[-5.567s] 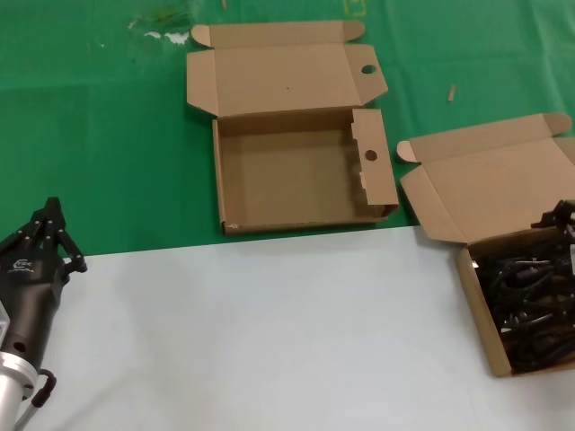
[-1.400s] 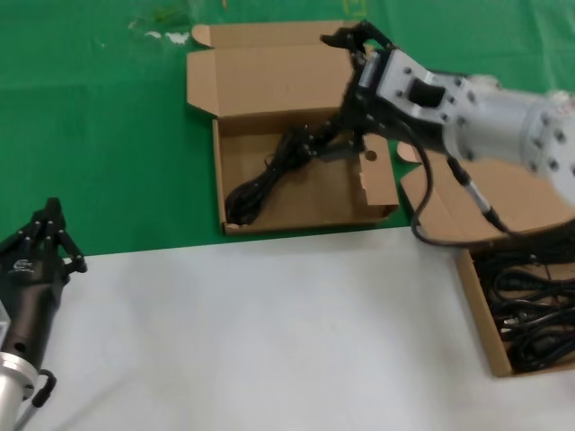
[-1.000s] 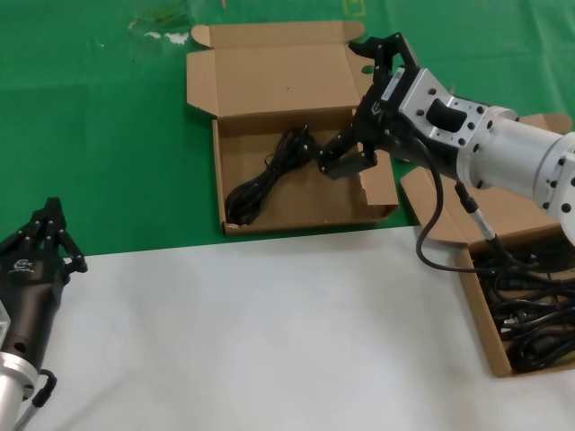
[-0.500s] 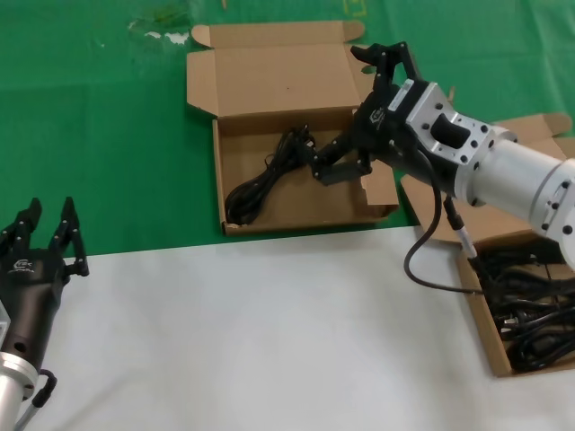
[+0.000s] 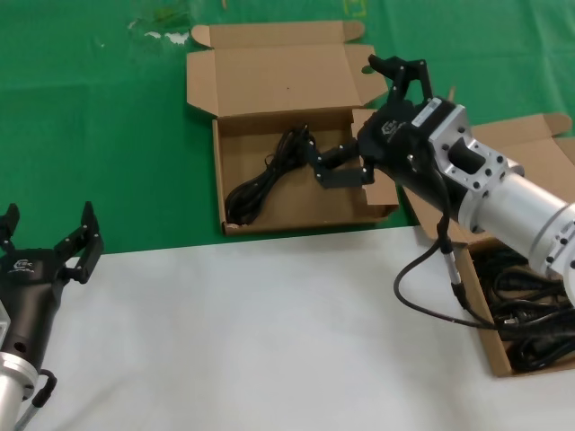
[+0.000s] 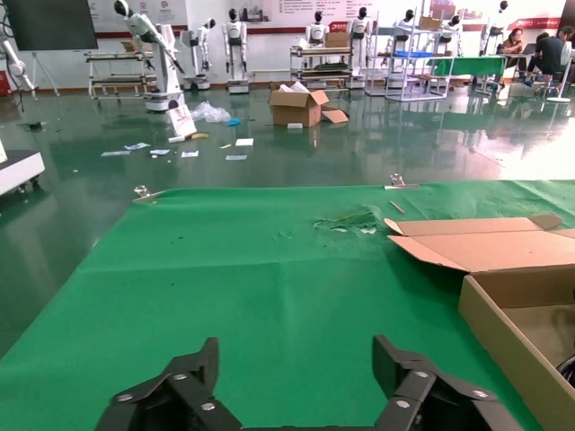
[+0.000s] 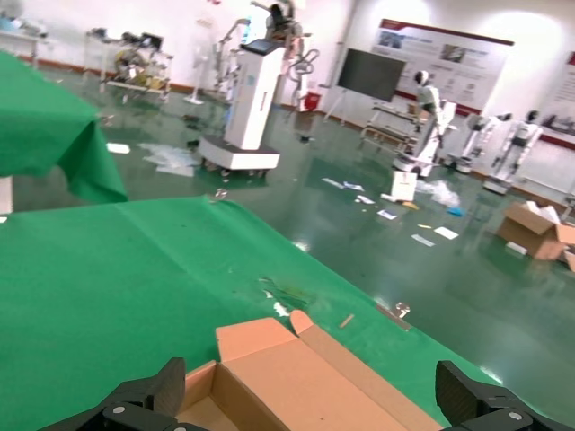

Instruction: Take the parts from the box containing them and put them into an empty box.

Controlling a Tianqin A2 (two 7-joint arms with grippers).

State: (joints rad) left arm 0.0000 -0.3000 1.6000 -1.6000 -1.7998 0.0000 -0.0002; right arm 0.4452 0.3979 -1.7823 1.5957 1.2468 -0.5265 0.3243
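The empty box, a shallow brown mailer with its lid open, stands on the green cloth at the back and holds one black bundled cord. My right gripper is open and empty above that box's right side, apart from the cord. The box containing the parts stands at the right edge, with more black cords in it, partly hidden by my right arm. My left gripper is open and empty at the lower left. The right wrist view shows the box's lid between the open fingers.
A white sheet covers the near half of the table and green cloth the far half. The left wrist view shows my open left gripper over green cloth, with the holed box's wall to one side.
My right gripper has let go of the cord in the holed box and drawn back a little toward the right. My left gripper has opened from shut.
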